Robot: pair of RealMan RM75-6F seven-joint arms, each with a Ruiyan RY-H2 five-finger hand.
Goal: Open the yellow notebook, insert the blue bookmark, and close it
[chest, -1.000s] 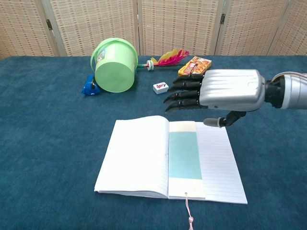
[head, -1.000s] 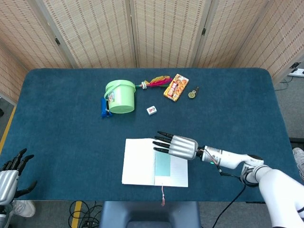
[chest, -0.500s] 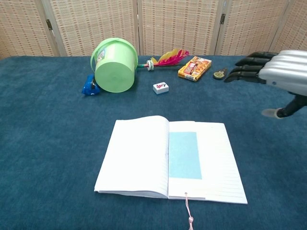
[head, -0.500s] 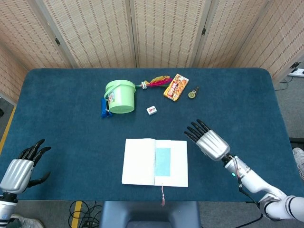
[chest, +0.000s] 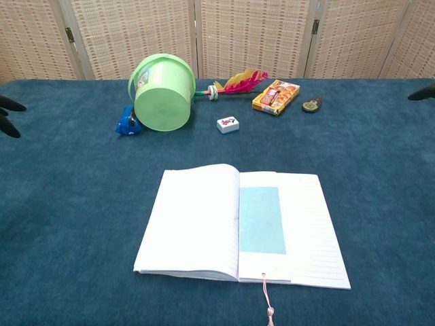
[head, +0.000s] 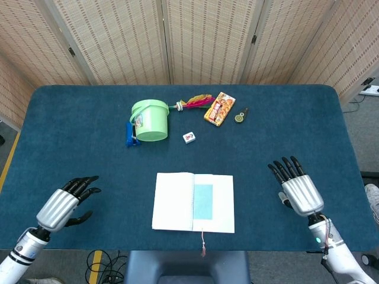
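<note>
The table [head: 71, 142] carries the same things as before. The notebook [head: 174, 201] lies open near the front edge, and the blue bookmark [head: 203, 200] rests flat on its right page, beside the spine; neither has moved. The green bucket [head: 150, 120] lies on its side further back, unchanged. The right hand [head: 299, 190], which was over the notebook one second ago, has pulled back to the right, well apart from the pages; it holds nothing and its fingers are spread. The left hand [head: 62, 204] has come inward from the table's left corner and is also empty, with fingers apart.
</note>
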